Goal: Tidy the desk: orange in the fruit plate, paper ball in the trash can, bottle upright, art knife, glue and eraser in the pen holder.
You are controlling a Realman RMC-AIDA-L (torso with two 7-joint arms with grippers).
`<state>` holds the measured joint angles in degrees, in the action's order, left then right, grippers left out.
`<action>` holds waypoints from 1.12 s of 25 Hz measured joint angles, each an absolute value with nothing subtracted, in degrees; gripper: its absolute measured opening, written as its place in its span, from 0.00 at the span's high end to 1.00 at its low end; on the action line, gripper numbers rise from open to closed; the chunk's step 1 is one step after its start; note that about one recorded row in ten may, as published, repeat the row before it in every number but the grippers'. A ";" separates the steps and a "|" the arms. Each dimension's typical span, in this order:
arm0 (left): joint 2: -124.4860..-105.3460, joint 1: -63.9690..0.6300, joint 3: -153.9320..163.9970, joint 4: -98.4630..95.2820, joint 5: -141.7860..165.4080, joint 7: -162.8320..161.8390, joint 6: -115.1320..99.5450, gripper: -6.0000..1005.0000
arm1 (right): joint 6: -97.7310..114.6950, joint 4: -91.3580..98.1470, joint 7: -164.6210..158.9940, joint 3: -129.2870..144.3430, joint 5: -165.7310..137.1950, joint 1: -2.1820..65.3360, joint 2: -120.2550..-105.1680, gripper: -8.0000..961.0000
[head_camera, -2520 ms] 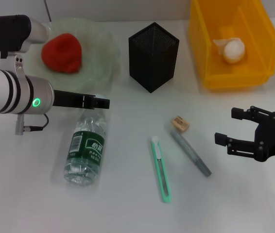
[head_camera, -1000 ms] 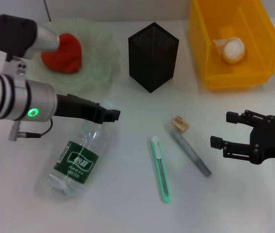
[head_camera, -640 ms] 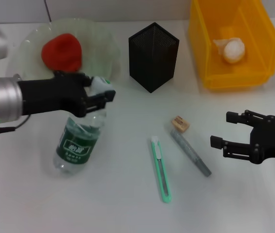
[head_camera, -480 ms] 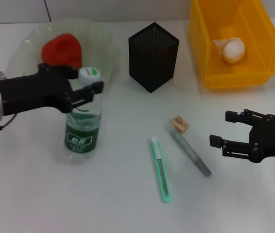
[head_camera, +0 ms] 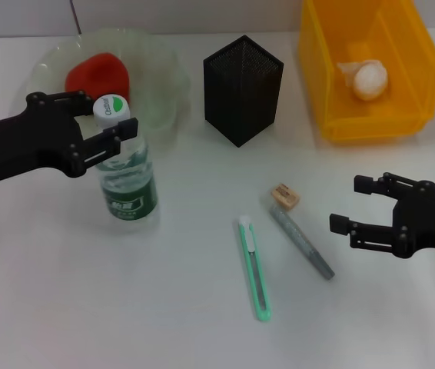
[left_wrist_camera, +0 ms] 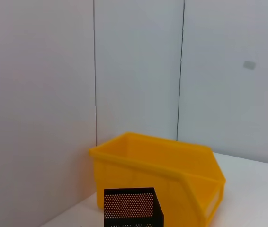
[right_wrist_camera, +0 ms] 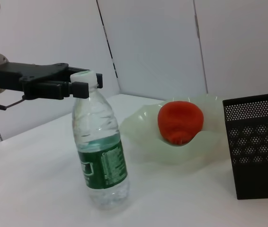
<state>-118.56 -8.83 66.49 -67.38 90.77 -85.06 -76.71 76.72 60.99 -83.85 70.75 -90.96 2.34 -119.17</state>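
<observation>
White table lies bare along its near edge. At far left, the left tool is clamped on the neck of the upright clear plastic bottle, beside the pale green scalloped plate holding the red-orange fruit. Rightward stand a black mesh cup and yellow bin; the right tool hovers spread wide, empty.

Bright, even overhead light — soft faint shadows on desk, no glare, focus sharp.
</observation>
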 joint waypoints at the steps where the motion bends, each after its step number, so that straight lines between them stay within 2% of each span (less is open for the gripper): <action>1: -118.56 -8.69 66.18 -67.04 90.42 -83.69 -76.93 0.55 | 76.72 61.00 -83.85 70.75 -90.96 2.36 -119.18 0.13; 13: -118.56 -8.58 64.53 -65.50 90.65 -80.68 -76.14 0.55 | 76.72 60.40 -83.85 70.74 -91.06 2.31 -119.18 0.13; 28: -118.56 -7.77 61.01 -65.45 88.42 -78.73 -79.33 0.35 | 77.57 60.67 -85.22 70.47 -91.06 2.44 -119.18 0.13</action>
<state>-118.56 -7.77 61.01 -65.45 88.42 -78.72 -79.33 77.57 60.67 -85.22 70.47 -91.06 2.44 -119.18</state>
